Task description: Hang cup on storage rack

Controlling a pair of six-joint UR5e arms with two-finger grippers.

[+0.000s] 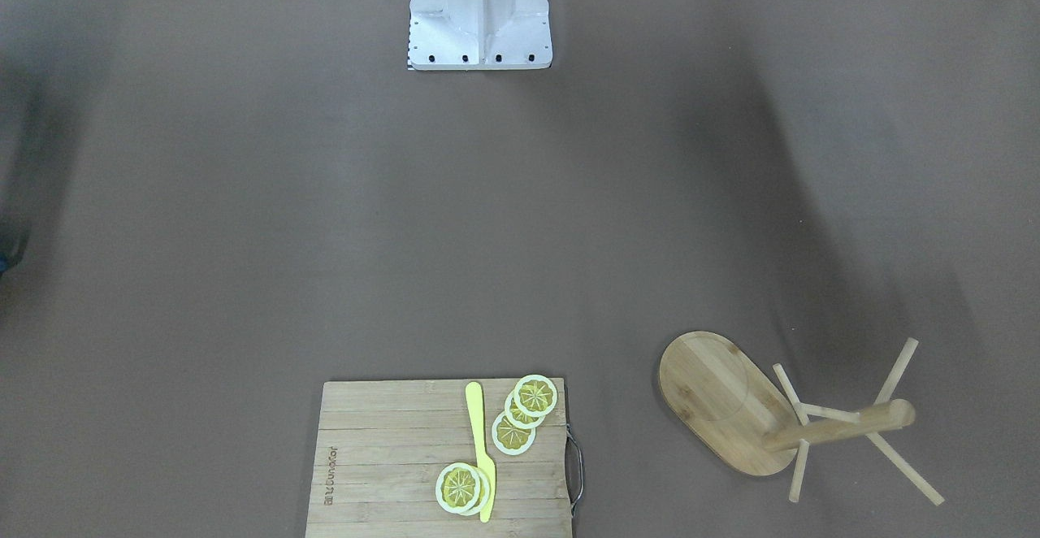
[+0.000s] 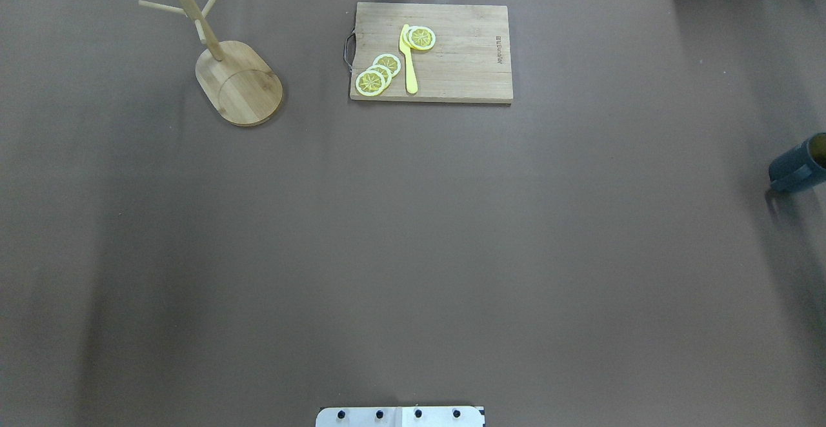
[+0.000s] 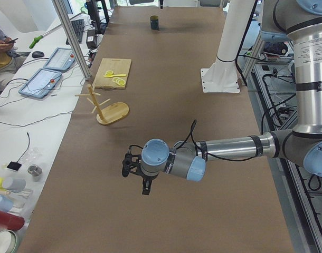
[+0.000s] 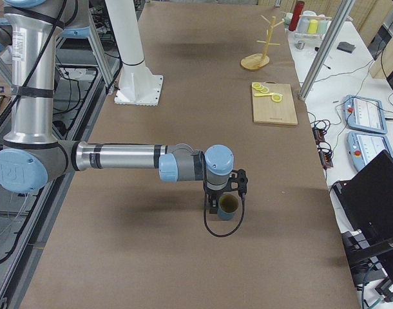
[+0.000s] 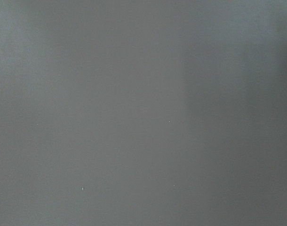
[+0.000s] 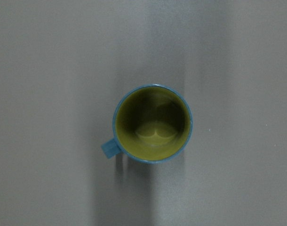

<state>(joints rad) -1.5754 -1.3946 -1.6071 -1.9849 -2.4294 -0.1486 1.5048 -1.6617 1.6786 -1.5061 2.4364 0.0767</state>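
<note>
The dark slate-blue cup (image 6: 153, 123) stands upright on the brown table at the robot's right end. Its olive inside faces up and its handle (image 6: 109, 149) points to the lower left in the right wrist view. It also shows in the overhead view (image 2: 799, 166) and the exterior right view (image 4: 228, 207). My right gripper (image 4: 211, 207) hangs close beside it; it is open. The bamboo storage rack (image 2: 240, 82) stands empty at the far left, at the near right in the front view (image 1: 727, 404). My left gripper (image 3: 146, 190) hovers over bare table; it is open.
A slatted cutting board (image 2: 452, 53) with lemon slices (image 2: 377, 75) and a yellow knife (image 2: 409, 59) lies at the far middle edge. The white robot base (image 1: 479, 10) stands at the near edge. Tablets (image 3: 45, 79) lie on a side table.
</note>
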